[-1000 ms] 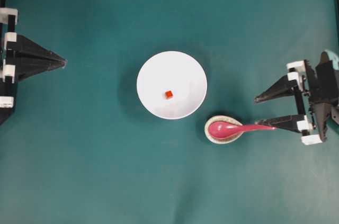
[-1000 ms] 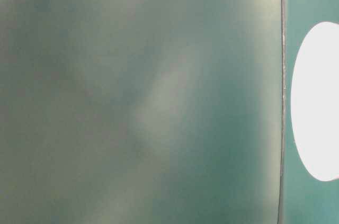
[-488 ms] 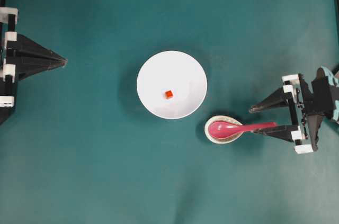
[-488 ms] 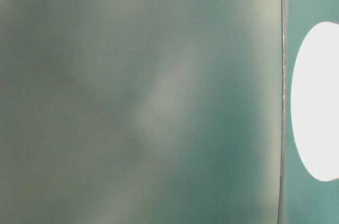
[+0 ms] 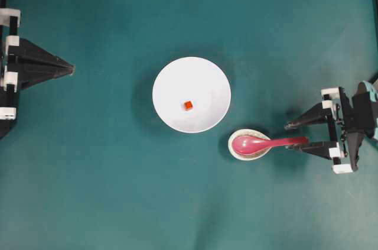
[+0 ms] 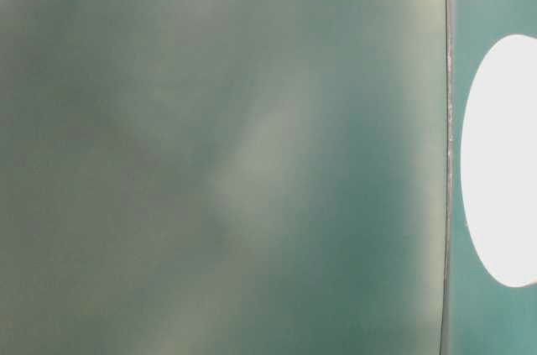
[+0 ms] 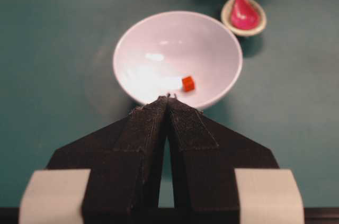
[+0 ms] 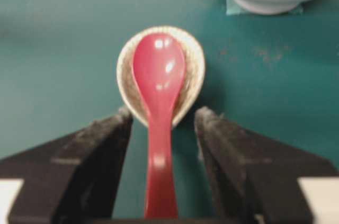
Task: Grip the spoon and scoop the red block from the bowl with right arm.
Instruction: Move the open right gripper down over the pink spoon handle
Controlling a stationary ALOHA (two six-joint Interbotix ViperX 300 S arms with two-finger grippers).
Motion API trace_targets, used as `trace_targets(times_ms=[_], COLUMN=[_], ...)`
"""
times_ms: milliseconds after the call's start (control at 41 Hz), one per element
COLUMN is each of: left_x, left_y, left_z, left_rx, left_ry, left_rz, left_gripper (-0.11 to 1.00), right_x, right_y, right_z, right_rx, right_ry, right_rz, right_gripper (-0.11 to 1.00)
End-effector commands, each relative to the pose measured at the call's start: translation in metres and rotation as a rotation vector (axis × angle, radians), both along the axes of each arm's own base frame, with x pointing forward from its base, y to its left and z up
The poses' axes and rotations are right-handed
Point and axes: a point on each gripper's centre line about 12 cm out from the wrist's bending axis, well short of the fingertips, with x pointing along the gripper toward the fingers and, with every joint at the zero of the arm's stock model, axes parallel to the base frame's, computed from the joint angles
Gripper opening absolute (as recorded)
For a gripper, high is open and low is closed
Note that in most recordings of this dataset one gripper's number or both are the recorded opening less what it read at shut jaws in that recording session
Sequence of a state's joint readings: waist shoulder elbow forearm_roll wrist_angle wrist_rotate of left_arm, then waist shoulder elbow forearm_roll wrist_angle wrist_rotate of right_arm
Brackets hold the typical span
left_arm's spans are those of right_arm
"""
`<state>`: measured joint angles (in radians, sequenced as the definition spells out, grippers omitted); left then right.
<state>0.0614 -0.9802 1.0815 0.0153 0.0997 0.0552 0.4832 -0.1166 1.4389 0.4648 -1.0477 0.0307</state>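
The pink-red spoon [image 5: 260, 142] lies with its scoop in a small speckled cream dish [image 5: 236, 151], handle pointing right. My right gripper [image 5: 287, 137] is open and straddles the handle's end. In the right wrist view the spoon [image 8: 159, 75] runs between both fingers [image 8: 106, 144] with a gap on each side of the gripper [image 8: 164, 113]. The tiny red block [image 5: 188, 105] sits inside the white bowl [image 5: 171, 78] at table centre. My left gripper [image 5: 72, 70] is shut at the far left, its tip [image 7: 168, 97] facing the bowl [image 7: 159, 38] and block [image 7: 188, 83].
The teal table cloth [image 5: 106, 191] surrounds the dishes. The bowl's foot [image 8: 265, 4] stands just beyond the speckled dish [image 8: 124, 75] in the right wrist view. The table-level view is mostly a blurred green surface, with the bowl [image 6: 503, 162] at its right edge.
The right gripper has shifted down the overhead view so the spoon's handle now lies between its fingers, and the fingers have narrowed a little. The left arm, spoon and block have not moved.
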Motion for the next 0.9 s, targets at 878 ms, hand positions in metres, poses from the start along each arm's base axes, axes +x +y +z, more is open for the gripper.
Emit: trace_targets(times_ms=[878], left_x=[0.003], left_y=[0.001], left_z=[0.009], left_rx=[0.0], left_ry=[-0.025], left_rz=[0.005], left_gripper=[0.0], right_x=[0.004], right_y=[0.007], right_z=[-0.026], right_rx=[-0.003], right_ry=[0.077], right_rz=[-0.007], right_gripper=[0.56])
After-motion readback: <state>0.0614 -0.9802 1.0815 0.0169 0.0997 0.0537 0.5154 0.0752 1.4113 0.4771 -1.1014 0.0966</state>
